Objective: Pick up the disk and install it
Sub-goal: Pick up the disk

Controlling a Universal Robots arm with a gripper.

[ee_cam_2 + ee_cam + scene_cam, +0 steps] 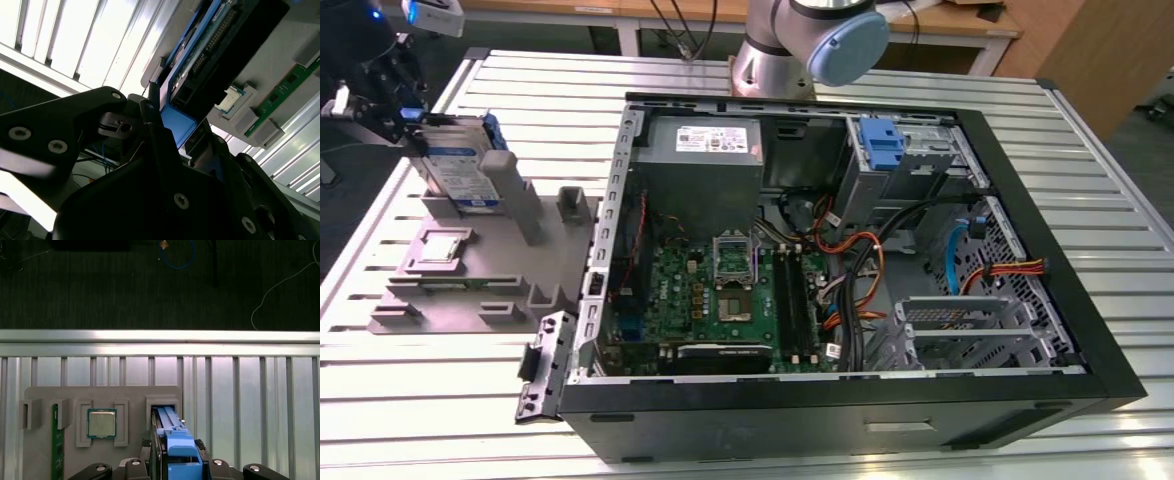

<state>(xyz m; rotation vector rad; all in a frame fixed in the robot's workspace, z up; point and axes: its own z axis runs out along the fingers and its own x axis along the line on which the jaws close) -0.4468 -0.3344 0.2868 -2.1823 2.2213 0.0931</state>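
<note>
- Exterior view: bright, even light from above; the ribbed metal table (761,455) shines pale with soft glare; the open computer case (854,405) is dimmer inside, shaded by its own walls
- Second wrist view: the table is blown out white; the gripper (172,125) is almost a black silhouette
- First wrist view: the table edge gleams; the floor (100,285) beyond is dark

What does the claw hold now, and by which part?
The disk, by the blue carrier at its upper end; the claw is shut on it.
</note>
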